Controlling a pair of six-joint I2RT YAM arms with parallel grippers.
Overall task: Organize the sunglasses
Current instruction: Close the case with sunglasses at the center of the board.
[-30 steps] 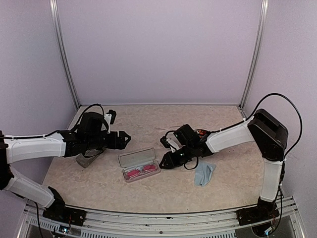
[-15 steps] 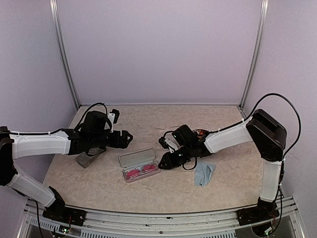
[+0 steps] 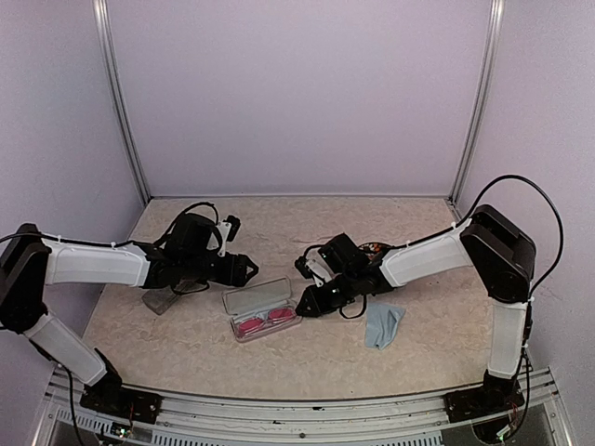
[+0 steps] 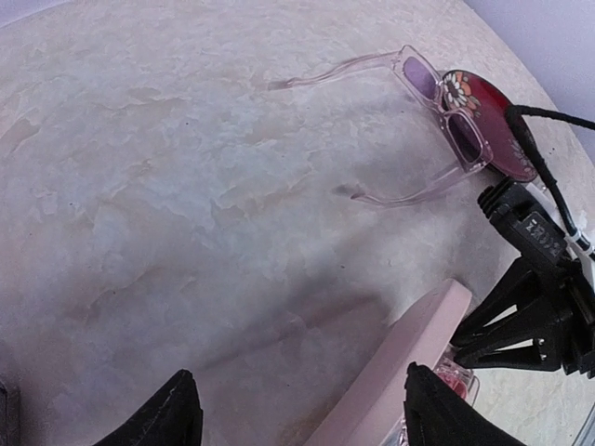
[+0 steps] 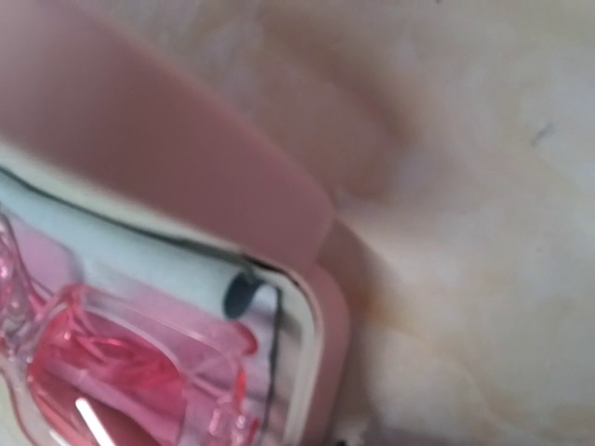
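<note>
As right claw [image 3: 302, 305] tilts beside pink case [image 3: 261, 298], left claw [image 3: 249, 269] gapes.

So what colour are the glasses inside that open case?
The glasses in the case are see-through red-pink; the right wrist view shows it best.

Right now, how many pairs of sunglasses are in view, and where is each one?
2. The red-pink pair lies in the open pink case. The pale clear pair lies unfolded on the table beside a red flowered object. Others may be hidden.
</note>
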